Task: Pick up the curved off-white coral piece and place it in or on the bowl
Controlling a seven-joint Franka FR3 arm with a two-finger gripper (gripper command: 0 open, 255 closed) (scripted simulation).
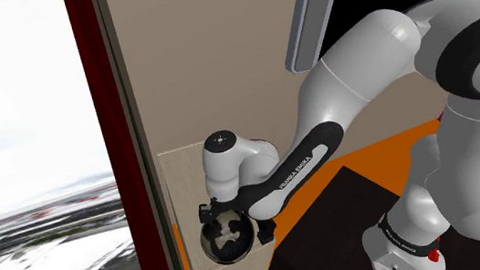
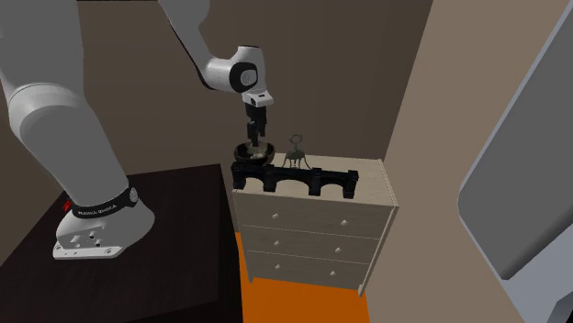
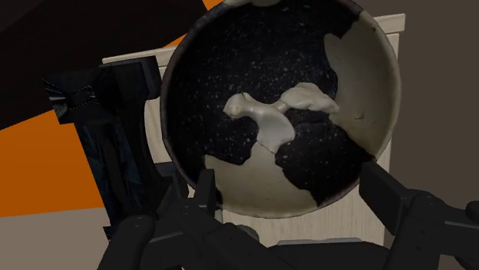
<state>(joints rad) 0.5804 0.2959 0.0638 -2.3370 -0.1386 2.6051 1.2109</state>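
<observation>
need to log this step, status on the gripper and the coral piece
Gripper open, above the bowl. Coral piece lying inside the bowl, not clasped. Black arched rack beside the bowl, not blocking.

Bowl (image 3: 361,77) rim cut off by picture edge; small dark object (image 2: 296,151) on dresser (image 2: 312,220) unidentifiable.

Pale three-drawer dresser (image 2: 317,229) against taupe walls (image 2: 441,92), orange floor (image 2: 294,303), perhaps a snowy window (image 1: 16,116).
</observation>
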